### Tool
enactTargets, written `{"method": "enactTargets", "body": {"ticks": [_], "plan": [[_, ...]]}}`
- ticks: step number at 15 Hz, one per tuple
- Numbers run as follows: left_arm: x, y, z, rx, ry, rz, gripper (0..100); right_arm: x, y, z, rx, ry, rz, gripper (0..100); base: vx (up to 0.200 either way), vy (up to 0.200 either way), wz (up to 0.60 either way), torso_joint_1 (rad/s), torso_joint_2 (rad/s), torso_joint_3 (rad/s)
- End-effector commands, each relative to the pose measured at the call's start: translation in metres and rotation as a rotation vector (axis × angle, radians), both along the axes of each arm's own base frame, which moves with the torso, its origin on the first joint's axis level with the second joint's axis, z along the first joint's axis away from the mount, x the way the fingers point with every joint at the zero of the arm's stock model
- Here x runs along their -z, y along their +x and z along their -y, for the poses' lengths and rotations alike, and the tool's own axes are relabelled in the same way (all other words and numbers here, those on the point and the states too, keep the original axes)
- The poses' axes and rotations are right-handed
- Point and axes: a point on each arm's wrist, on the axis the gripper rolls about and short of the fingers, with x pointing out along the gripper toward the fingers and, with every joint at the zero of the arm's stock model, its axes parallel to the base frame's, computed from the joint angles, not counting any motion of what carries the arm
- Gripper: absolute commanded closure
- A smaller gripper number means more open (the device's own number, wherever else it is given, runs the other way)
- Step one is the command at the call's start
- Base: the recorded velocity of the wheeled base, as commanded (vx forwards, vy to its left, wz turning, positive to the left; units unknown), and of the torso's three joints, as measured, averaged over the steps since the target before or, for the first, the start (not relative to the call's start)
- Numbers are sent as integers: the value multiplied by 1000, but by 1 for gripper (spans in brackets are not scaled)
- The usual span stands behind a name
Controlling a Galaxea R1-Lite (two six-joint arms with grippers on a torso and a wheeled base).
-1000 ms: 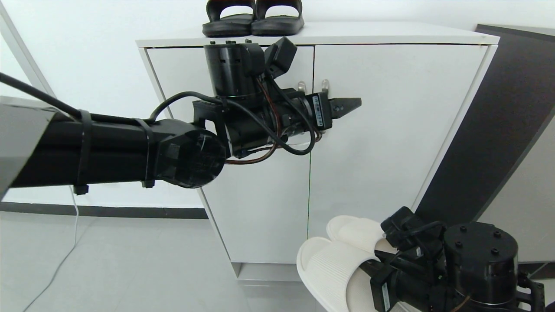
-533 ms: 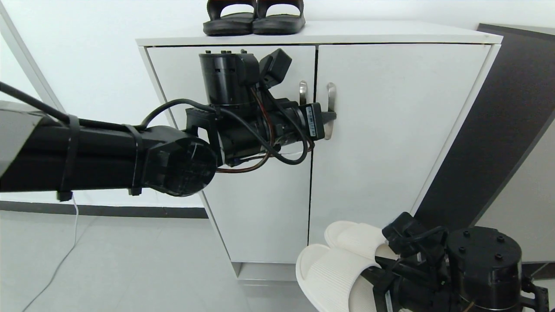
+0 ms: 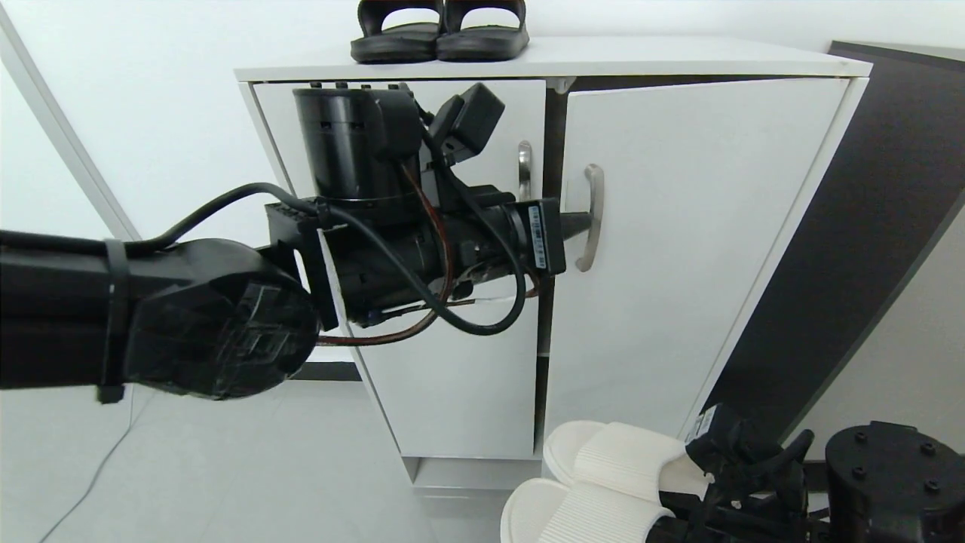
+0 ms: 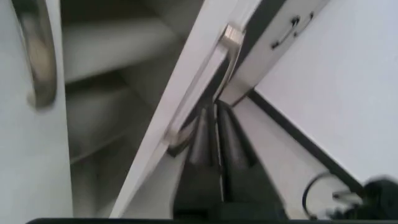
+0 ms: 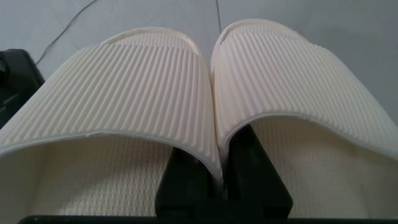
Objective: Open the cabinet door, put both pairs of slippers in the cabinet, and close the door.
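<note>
The left tool (image 3: 577,223) has its fingers (image 4: 200,134) pressed together with nothing between them, tips tucked behind the handle (image 3: 593,217) of the right door (image 3: 678,249); the handle's long axis runs vertically. The tool lies level and points to the robot's right. The door stands ajar, hinged on its far right edge, with a dark gap between it and the left door (image 3: 452,377), which is shut. The cabinet (image 3: 678,62) carries the black slippers (image 3: 439,34) on its top, side by side, long axes front to back.

The right tool (image 5: 222,177) is clamped on the touching inner walls of the white slippers (image 3: 603,483); the pair lies side by side, toes pointing to the robot's left across the front of the cabinet, low and just in front of the open door.

One second ago both doors were shut and the left tool pointed across the right door, past the handles; half a second ago its tip met the handle; since then the door has swung out. The left arm has drawn back toward the robot, its forearm level, and the right arm has shifted a little at the same height.
</note>
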Motion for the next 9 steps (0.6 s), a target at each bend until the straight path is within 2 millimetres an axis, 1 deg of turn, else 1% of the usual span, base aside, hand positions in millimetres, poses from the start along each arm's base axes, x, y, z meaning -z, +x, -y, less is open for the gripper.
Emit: {"method": "enactTargets", "body": {"ticks": [1,2,3,5,7,9], "plan": [[0,-24,-18,8,20,6,100,-1,-1,1,-1,3,2,100,0,0,0,0,0,0],[2,-27,-21,10,21,5,100,-1,-1,1,-1,3,3,100,0,0,0,0,0,0],[2,-25,-28,-6,5,15,100,0,-1,1,-1,-1,1,100,0,0,0,0,0,0],[6,-11,-37,-55,-3,11,100,2,0,0,-3,-8,-5,100,0,0,0,0,0,0],[13,3,-37,-57,-7,-2,100,3,0,0,-3,-9,-6,100,0,0,0,0,0,0],[14,19,-26,-63,-16,13,100,3,0,-1,-3,-13,-7,100,0,0,0,0,0,0]]}}
